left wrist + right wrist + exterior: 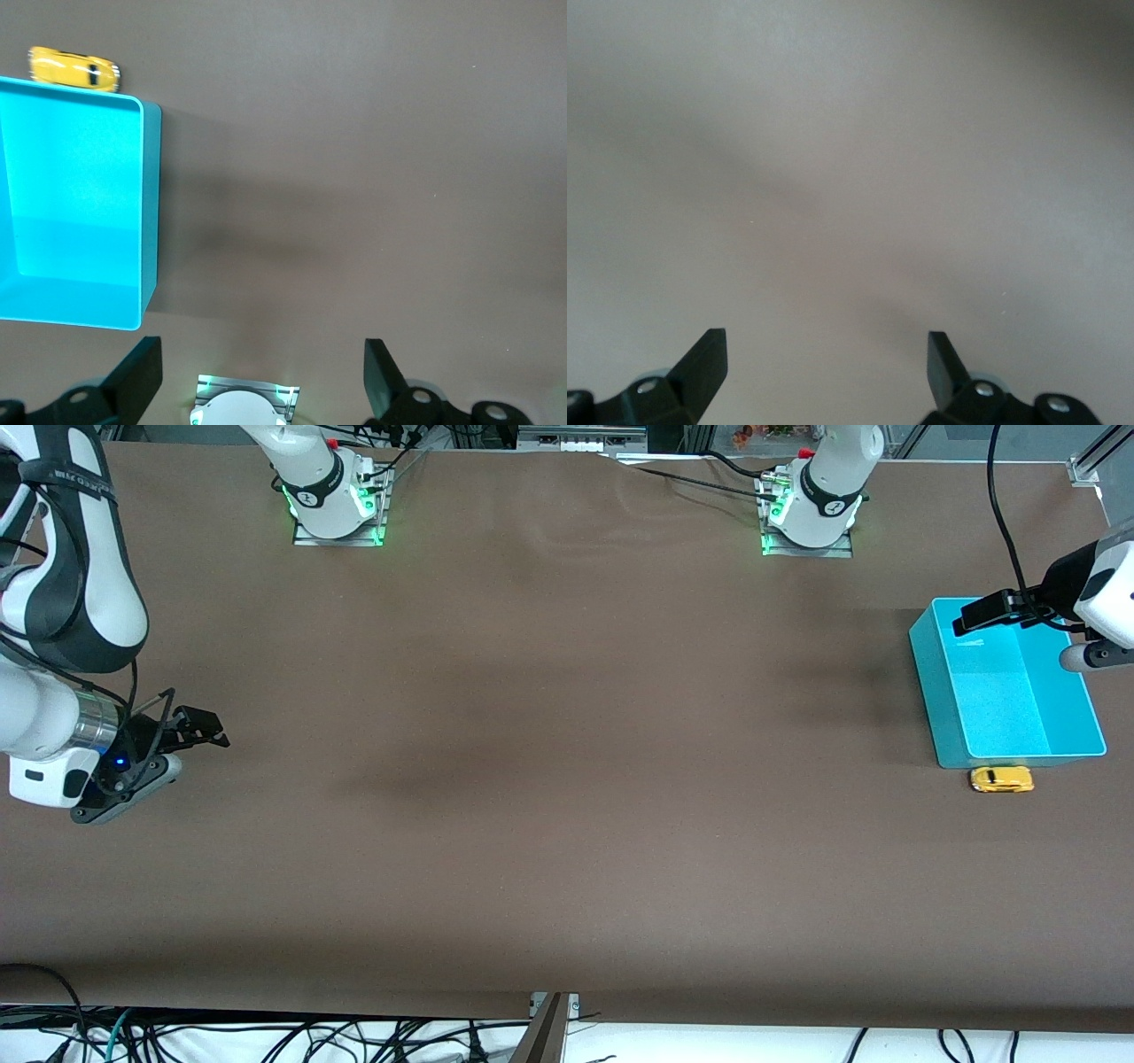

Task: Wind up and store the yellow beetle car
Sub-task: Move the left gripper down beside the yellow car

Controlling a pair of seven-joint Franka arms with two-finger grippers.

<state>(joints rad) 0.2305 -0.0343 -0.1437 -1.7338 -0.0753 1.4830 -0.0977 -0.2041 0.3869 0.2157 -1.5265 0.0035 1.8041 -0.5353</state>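
Observation:
The yellow beetle car stands on the brown table, right against the outside of the teal bin, on the side nearer the front camera, at the left arm's end of the table. The bin holds nothing. My left gripper hangs open and empty over the bin's rim nearest the arm bases. The left wrist view shows its open fingers, the bin and the car. My right gripper is open and empty, high over bare table at the right arm's end. Its wrist view shows only table.
The two arm bases stand at the table's edge farthest from the front camera. The left arm's base also shows in the left wrist view. Cables lie below the table's front edge.

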